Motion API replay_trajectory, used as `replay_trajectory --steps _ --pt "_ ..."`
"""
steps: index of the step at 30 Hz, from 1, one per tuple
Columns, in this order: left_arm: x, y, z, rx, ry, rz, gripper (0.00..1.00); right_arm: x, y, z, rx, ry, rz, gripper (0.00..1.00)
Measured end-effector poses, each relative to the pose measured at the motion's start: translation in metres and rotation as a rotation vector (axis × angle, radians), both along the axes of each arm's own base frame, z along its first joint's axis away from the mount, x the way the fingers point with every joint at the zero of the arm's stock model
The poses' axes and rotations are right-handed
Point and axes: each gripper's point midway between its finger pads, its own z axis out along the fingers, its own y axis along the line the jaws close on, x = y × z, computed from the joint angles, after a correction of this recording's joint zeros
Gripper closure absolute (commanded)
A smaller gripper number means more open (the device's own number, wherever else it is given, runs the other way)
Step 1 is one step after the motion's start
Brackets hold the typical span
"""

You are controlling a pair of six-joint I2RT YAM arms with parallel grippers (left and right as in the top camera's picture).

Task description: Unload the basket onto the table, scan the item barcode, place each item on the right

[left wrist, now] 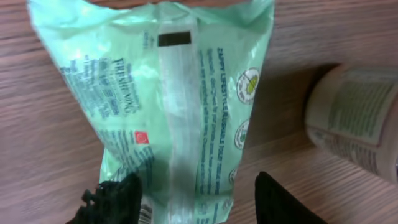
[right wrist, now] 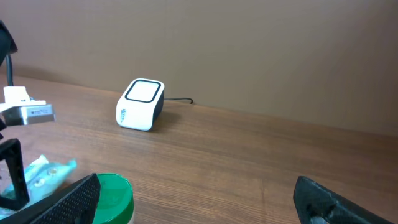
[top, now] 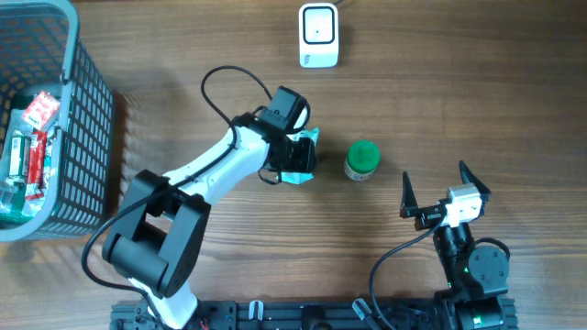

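Note:
A pale green printed packet (left wrist: 174, 93) lies flat on the wooden table, seam side up. Part of its barcode (left wrist: 145, 214) shows beside my left finger. My left gripper (top: 298, 156) hovers over the packet (top: 303, 151) with its jaws apart. In the left wrist view the left gripper (left wrist: 196, 199) straddles the packet's near end, and the right finger (left wrist: 280, 199) stands off it. The white scanner (top: 318, 35) sits at the table's far edge, also in view as the scanner (right wrist: 141, 102). My right gripper (top: 445, 192) is wide open and holds nothing.
A jar with a green lid (top: 362, 160) stands just right of the packet; this jar (left wrist: 354, 118) lies close to my left fingers. A blue mesh basket (top: 87, 110) holding several packaged items fills the left side. The scanner's cable (right wrist: 180, 99) trails behind it.

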Motion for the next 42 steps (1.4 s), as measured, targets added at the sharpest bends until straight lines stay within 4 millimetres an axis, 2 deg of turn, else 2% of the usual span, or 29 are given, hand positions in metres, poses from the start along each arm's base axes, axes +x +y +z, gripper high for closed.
replay_trajectory --steps 2,5,7,10,11,12,14,15,17,19,21,23,24,27,30,34,36,42 --pt "0.007 0.004 0.008 0.006 -0.009 0.018 0.41 0.0 0.0 0.0 0.0 0.0 0.0 0.0" --pt "0.029 0.006 0.039 -0.02 -0.068 0.045 0.35 0.0 0.0 0.0 0.0 0.0 0.0 0.0" --pt "0.049 0.013 0.078 -0.044 -0.139 0.076 0.3 0.0 0.0 0.0 0.0 0.0 0.0 0.0" --pt "0.078 0.04 0.148 -0.058 -0.274 0.13 0.22 0.0 0.0 0.0 0.0 0.0 0.0 0.0" --pt "0.091 0.058 0.179 -0.055 -0.344 0.166 0.2 0.0 0.0 0.0 0.0 0.0 0.0 0.0" --pt "0.099 0.076 0.202 -0.042 -0.392 0.202 0.2 0.0 0.0 0.0 0.0 0.0 0.0 0.0" --pt "0.117 0.134 0.258 0.01 -0.522 0.329 0.19 0.0 0.0 0.0 0.0 0.0 0.0 0.0" --pt "0.121 0.157 0.278 0.035 -0.571 0.383 0.19 0.0 0.0 0.0 0.0 0.0 0.0 0.0" --pt "0.123 0.224 0.318 0.108 -0.667 0.537 0.18 0.0 0.0 0.0 0.0 0.0 0.0 0.0" --pt "0.12 0.274 0.341 0.159 -0.724 0.652 0.17 0.0 0.0 0.0 0.0 0.0 0.0 0.0" --pt "0.108 0.338 0.352 0.233 -0.747 0.799 0.15 0.0 0.0 0.0 0.0 0.0 0.0 0.0" --pt "0.093 0.385 0.348 0.296 -0.723 0.904 0.11 0.0 0.0 0.0 0.0 0.0 0.0 0.0" --pt "0.078 0.428 0.338 0.353 -0.682 1.001 0.1 0.0 0.0 0.0 0.0 0.0 0.0 0.0" --pt "0.056 0.47 0.307 0.423 -0.558 1.057 0.07 0.0 0.0 0.0 0.0 0.0 0.0 0.0" --pt "0.036 0.51 0.255 0.486 -0.367 1.054 0.03 0.0 0.0 0.0 0.0 0.0 0.0 0.0" --pt "0.027 0.524 0.192 0.505 -0.156 0.95 0.0 0.0 0.0 0.0 0.0 0.0 0.0 0.0" --pt "0.026 0.527 0.168 0.503 -0.085 0.903 0.0 0.0 0.0 0.0 0.0 0.0 0.0 0.0" --pt "0.022 0.535 0.122 0.499 0.028 0.802 0.0 0.0 0.0 0.0 0.0 0.0 0.0 0.0"
